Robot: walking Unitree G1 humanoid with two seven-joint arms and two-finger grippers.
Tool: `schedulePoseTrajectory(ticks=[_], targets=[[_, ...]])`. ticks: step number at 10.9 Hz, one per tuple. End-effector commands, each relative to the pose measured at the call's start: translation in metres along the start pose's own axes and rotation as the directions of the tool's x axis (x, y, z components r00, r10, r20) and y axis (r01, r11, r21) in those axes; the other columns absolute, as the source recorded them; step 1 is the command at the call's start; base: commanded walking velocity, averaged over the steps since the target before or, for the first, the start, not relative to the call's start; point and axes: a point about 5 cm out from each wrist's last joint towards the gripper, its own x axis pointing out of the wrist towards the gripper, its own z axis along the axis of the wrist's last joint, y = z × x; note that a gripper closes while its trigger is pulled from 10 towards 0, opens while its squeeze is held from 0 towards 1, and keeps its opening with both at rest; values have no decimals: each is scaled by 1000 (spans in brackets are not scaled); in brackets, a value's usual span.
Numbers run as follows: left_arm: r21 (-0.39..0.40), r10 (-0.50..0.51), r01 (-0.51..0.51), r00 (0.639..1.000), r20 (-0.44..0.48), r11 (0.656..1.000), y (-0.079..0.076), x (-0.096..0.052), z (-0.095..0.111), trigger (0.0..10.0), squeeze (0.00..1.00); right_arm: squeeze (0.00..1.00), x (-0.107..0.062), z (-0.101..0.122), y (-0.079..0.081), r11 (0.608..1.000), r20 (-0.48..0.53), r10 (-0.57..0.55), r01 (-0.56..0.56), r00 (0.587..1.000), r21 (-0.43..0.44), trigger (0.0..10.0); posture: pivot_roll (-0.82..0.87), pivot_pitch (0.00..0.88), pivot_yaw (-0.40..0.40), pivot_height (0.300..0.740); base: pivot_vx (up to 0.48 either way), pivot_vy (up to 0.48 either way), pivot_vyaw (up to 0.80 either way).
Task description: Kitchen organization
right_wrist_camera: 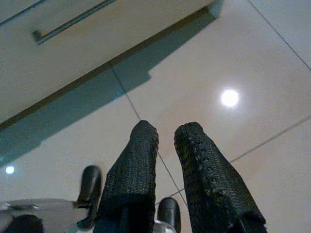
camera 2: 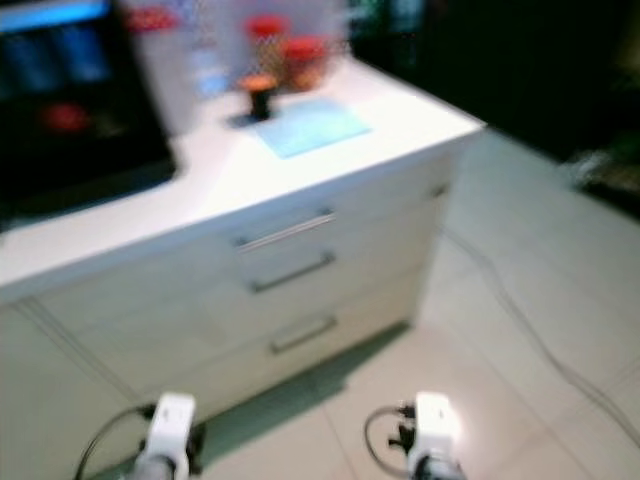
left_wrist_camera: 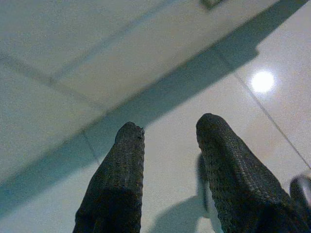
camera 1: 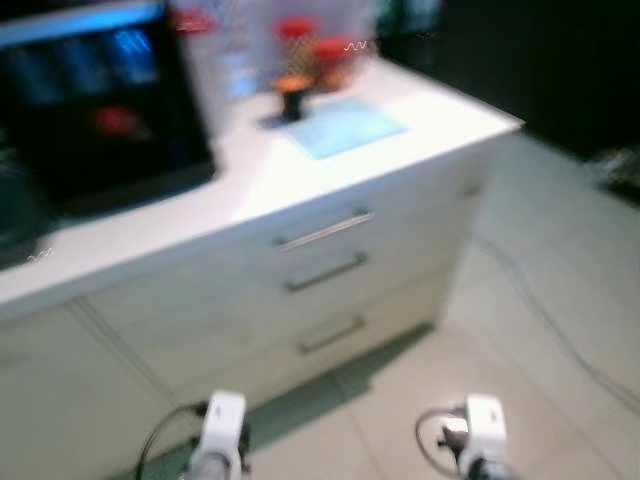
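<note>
Left eye view is blurred, but one white counter [camera 1: 420, 125] shows ahead, with three drawers below it, each with one bar handle: top handle [camera 1: 322, 231], middle handle [camera 1: 325, 272], bottom handle [camera 1: 332, 334]. On the counter lie one pale blue mat [camera 1: 347, 126] and, just beside its far corner, one small dark pot with an orange top [camera 1: 291, 96]. Behind that stand two red-lidded jars [camera 1: 320, 50], too blurred to tell more. One black appliance [camera 1: 95, 105] with blue lights sits at the left end of the counter. Two arms hang low over the tiled floor [camera 1: 560, 300]: the left arm [camera 1: 222, 430] and the right arm [camera 1: 482, 432], each ending in white at the wrist, with a dark cable looping beside it. One thin cable [camera 1: 545, 320] runs along the floor to the right.

The wrist views add what the head views lack. The left wrist view shows the left gripper [left_wrist_camera: 167, 128] with its two fingers parted by a clear gap, nothing between them, pointing at the floor by the cabinet's base. The right wrist view shows the right gripper [right_wrist_camera: 166, 131] with fingers close together yet a narrow gap between, holding nothing, above a tile joint; the bottom handle [right_wrist_camera: 73, 20] appears there too.
</note>
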Motion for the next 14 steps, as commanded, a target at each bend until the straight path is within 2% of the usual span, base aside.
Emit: schedulePoseTrajectory(ticks=[1, 11, 14], targets=[[14, 10, -10, 1000, 2, 1000, 5, 0, 1, 10000, 0, 0, 1, -1, 5, 1000, -8, 11, -11, 1000, 2, 10000, -58, 53, 69, 740, 0, 0, 800], [14, 10, -9, 1000, -6, 1000, 7, 0, 0, 10000, 0, 0, 1, -1, 7, 1000, -4, 17, -17, 1000, 6, 10000, -46, 62, 72, 740, 0, 0, 800], [18, 8, -8, 1000, -9, 1000, 8, 0, -2, 10000, 0, 0, 1, -2, 7, 1000, -5, 19, -19, 1000, 16, 10000, -48, 57, 74, 740, 0, 0, 142]])
